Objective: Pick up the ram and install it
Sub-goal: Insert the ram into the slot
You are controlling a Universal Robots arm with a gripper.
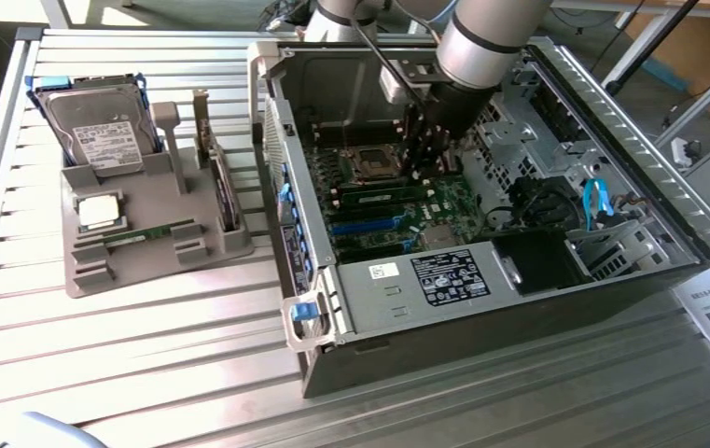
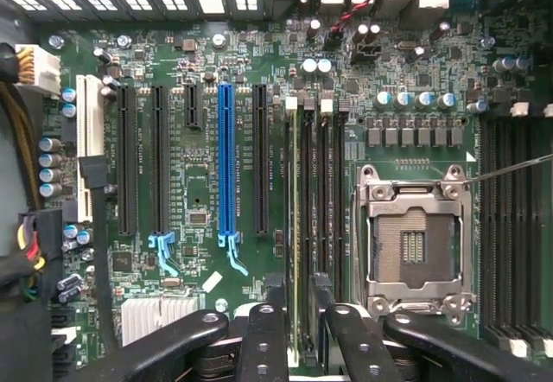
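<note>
A ram stick [image 2: 295,226] stands on edge in one of the black memory slots [image 2: 324,200] beside the CPU socket on the motherboard. My gripper [image 2: 307,343] hovers just above it, open. Its two black fingers [image 2: 263,347] straddle the near end of the stick with a gap on each side. In the exterior view the gripper [image 1: 433,154] reaches down into the open computer case [image 1: 329,308], over the green board. A second ram stick [image 1: 149,233] stands on edge in the grey holder [image 1: 93,271] on the exterior view's left.
The metal CPU socket [image 2: 415,239] sits close beside the slots, with long expansion slots [image 2: 226,157] on the other side. The holder also carries a silver hard drive [image 1: 104,131] and a square processor chip [image 1: 100,212]. The case stands on a slatted metal table [image 1: 143,355].
</note>
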